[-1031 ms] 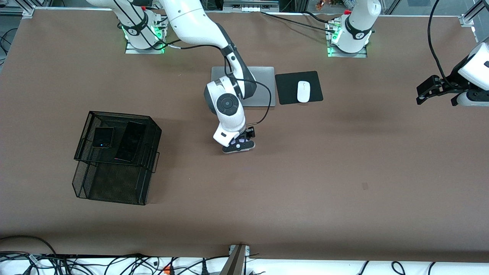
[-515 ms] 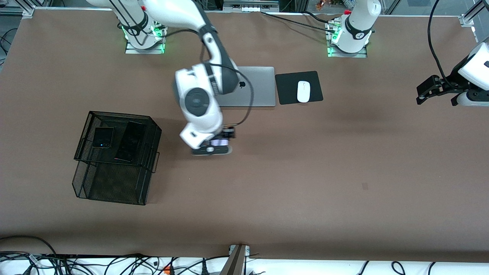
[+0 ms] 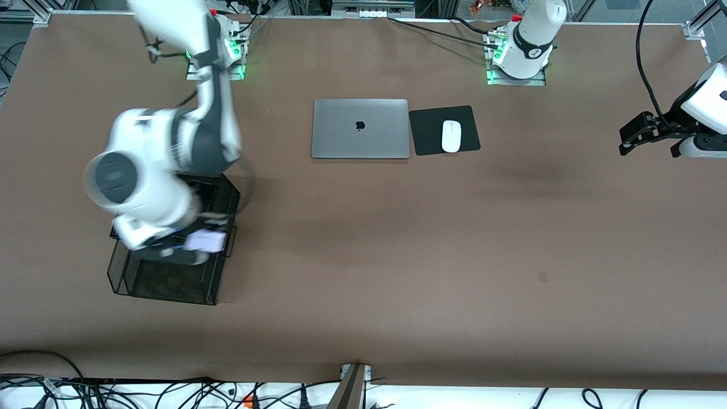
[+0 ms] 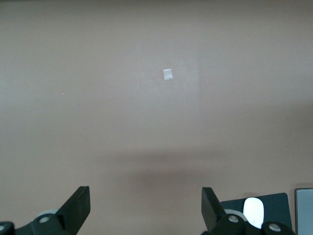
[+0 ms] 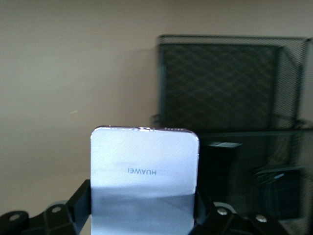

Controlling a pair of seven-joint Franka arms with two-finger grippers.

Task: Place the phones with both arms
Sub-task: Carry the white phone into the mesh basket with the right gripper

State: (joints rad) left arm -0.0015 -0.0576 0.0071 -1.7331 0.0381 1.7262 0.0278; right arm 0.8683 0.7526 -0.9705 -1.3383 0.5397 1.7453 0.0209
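Note:
My right gripper (image 3: 195,246) hangs over the black mesh basket (image 3: 170,279) and is shut on the pale-lavender flip phone (image 3: 205,241). In the right wrist view that phone (image 5: 144,164) fills the gap between the fingers of my right gripper (image 5: 143,205), with the basket (image 5: 220,83) just past it. Two dark phones lie on the basket's upper tier, a long one (image 5: 221,164) and a smaller one (image 5: 278,183); in the front view the arm hides them. My left gripper (image 3: 626,141) waits open over the table edge at the left arm's end, and the left wrist view shows the gripper (image 4: 145,196) holding nothing.
A grey closed laptop (image 3: 360,129) lies near the robots' bases. Beside it a white mouse (image 3: 451,136) rests on a black pad (image 3: 426,132). A small tape mark (image 3: 542,276) sits on the brown table. Cables run along the front edge.
The right arm swung quickly from the table's middle toward its own end, carrying the lavender phone until it hangs over the mesh basket. The left arm has not moved.

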